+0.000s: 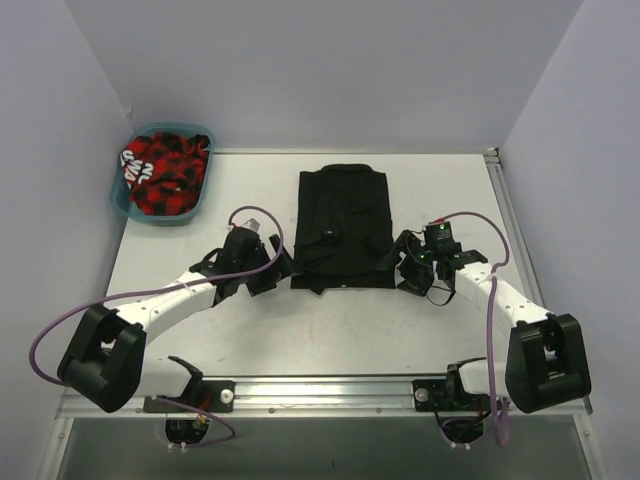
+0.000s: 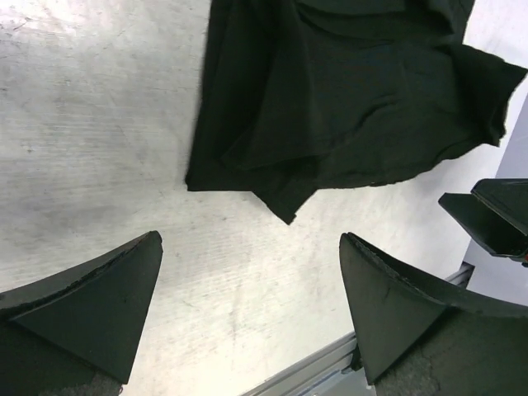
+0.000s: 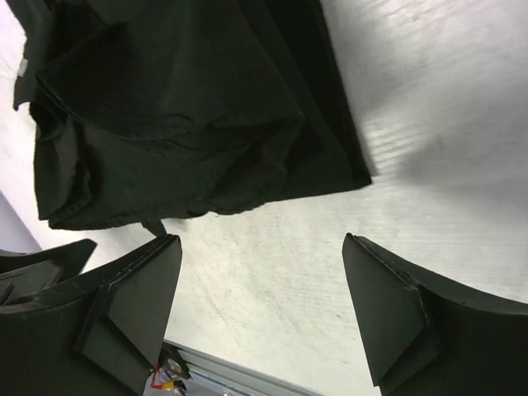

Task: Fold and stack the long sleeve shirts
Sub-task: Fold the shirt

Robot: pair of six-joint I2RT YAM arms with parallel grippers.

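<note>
On the table point(image 1: 330, 330), centre: we see the black shirt point(image 1: 343, 228) lying folded and flat.
Left gripper point(image 1: 278, 272): released, jaws wide, beside the shirt's near left corner.
Right gripper point(image 1: 408, 265): released, empty, by the near right corner.
Basket point(image 1: 122, 190): far left, holding red plaid cloth point(image 1: 165, 172).

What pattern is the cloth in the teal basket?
Red-and-black plaid cloth, best seen in the top external view.

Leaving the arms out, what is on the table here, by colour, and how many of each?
Black shirt: 1
Teal basket: 1
Red-and-black plaid cloth, heaped in the basket: 1 heap; how many garments it holds cannot be told
Total: 3
</note>
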